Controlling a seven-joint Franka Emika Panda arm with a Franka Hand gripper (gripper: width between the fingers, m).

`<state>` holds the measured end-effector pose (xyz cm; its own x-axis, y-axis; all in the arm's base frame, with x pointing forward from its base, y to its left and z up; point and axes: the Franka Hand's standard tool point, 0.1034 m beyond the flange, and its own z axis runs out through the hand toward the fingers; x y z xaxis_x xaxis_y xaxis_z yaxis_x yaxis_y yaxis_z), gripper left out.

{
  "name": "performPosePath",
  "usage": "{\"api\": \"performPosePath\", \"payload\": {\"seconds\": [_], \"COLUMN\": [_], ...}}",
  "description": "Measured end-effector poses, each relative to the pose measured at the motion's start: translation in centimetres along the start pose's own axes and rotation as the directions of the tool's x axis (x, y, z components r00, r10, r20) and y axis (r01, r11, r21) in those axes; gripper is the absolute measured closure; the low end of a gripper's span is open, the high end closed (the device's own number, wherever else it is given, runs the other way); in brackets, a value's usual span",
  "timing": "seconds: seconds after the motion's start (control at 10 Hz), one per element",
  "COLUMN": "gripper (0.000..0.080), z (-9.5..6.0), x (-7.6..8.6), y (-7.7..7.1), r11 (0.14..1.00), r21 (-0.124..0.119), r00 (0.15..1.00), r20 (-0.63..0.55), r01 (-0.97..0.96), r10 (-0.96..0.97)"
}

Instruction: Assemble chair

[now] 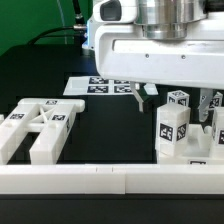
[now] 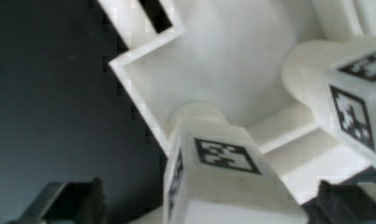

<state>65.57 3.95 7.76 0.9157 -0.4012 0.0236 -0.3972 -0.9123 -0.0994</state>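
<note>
Black tabletop (image 1: 110, 125) is edged by a rail (image 1: 100, 180) at six o'clock, exterior view. Chair parts (image 1: 170, 130) are stood upright at four o'clock, likely for joining; the gripper (image 1: 176, 108) is spread around them, nothing grasped.

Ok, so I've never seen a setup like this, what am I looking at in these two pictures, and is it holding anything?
The big glossy white machine in the exterior view is a robot arm, filmed by a camera standing off it. The other picture comes from a camera on its wrist, looking past its two dark fingers. On the black table lie white tagged chair parts: a slotted frame at the exterior view's left, blocky pieces under the arm. The flat sheet of tags behind is the marker board. The fingers stand wide apart, seemingly holding nothing.
</note>
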Motion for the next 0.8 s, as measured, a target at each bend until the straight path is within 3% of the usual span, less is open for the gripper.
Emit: {"api": "performPosePath", "payload": {"seconds": [0.3,0.8], "gripper": [0.0151,0.0151], "z": [-0.19,-0.30], "x": [0.36,0.65], "y": [0.35,0.63], "r11": [0.959,0.761], "r21": [-0.001,-0.013], "r00": [0.959,0.761], "r20": [-0.002,-0.001], "r01": [0.285,0.649], "r10": [-0.285,-0.649]}}
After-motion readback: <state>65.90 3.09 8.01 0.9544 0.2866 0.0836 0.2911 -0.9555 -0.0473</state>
